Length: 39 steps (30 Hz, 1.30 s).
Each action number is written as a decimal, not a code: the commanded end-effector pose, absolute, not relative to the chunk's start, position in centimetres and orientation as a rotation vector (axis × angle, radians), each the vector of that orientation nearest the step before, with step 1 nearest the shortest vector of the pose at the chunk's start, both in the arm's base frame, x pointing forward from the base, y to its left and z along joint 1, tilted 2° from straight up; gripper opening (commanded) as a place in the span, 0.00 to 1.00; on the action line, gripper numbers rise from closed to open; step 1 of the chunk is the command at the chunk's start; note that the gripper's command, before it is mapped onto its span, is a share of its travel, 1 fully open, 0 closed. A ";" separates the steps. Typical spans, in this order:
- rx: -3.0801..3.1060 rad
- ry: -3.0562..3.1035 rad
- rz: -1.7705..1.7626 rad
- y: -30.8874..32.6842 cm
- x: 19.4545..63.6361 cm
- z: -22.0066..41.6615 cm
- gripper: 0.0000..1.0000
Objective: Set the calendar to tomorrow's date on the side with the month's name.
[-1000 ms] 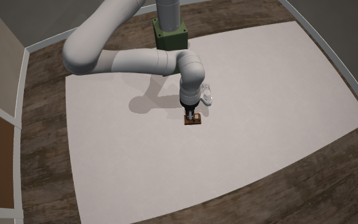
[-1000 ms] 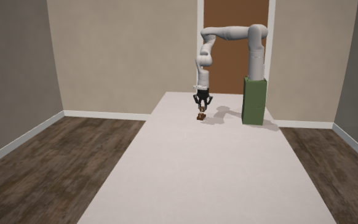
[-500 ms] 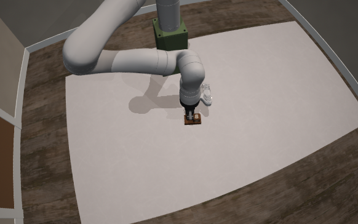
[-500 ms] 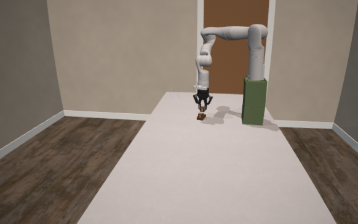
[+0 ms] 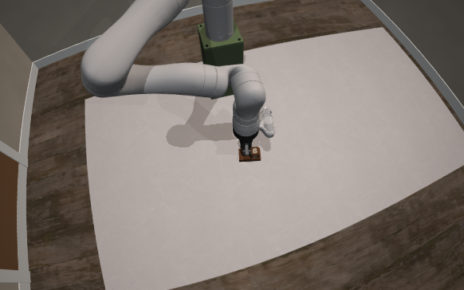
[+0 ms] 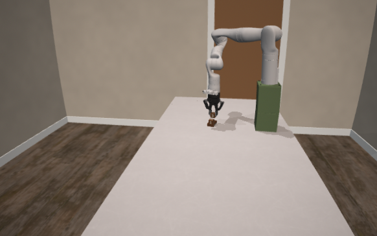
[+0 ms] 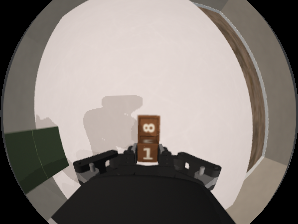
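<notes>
My gripper (image 5: 246, 150) (image 6: 213, 114) (image 7: 147, 149) points down and is shut on a brown wooden cube (image 6: 212, 115) (image 7: 148, 153). The face of this cube towards the wrist camera shows a white 1. In the exterior view a gap shows between this cube and the calendar below. The brown tray (image 5: 249, 160) (image 6: 211, 125) lies on the table. The other cube (image 5: 255, 151) (image 7: 149, 126) is at its right end in the top view, with a white 8 facing up. The fingers hide the held cube in the top view. The month's name is not readable.
The pale table top (image 5: 333, 159) (image 6: 219, 175) surrounds the tray. The green arm pedestal (image 5: 223, 52) (image 6: 266, 107) (image 7: 37, 155) stands behind the tray in the top view. The arm's shadow falls on the table beside the tray.
</notes>
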<state>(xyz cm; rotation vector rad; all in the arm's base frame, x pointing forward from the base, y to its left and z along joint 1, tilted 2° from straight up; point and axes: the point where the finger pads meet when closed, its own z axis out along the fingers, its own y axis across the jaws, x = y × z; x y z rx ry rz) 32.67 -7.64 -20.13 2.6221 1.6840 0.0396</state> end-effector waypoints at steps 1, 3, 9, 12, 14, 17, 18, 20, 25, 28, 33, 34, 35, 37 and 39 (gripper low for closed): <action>2.621 1.683 0.041 -7.7 32.7 -20.1 0.26; 2.621 1.683 0.041 -7.7 32.8 -20.1 0.26; 2.621 1.683 0.041 -7.7 32.8 -20.1 0.26; 2.621 1.683 0.041 -7.7 32.8 -20.1 0.26; 2.621 1.683 0.041 -7.7 32.8 -20.1 0.26; 2.621 1.683 0.041 -7.7 32.8 -20.1 0.26; 2.621 1.683 0.041 -7.7 32.8 -20.1 0.26; 2.621 1.683 0.041 -7.7 32.8 -20.1 0.26; 2.621 1.683 0.041 -7.7 32.8 -20.1 0.26; 2.621 1.683 0.041 -7.7 32.8 -20.1 0.26; 2.621 1.683 0.041 -7.7 32.8 -20.2 0.26; 2.621 1.683 0.041 -7.7 32.8 -20.2 0.26; 2.621 1.683 0.041 -7.7 32.8 -20.3 0.26; 2.621 1.683 0.041 -7.7 32.8 -20.4 0.26; 2.621 1.683 0.041 -7.7 32.8 -20.5 0.26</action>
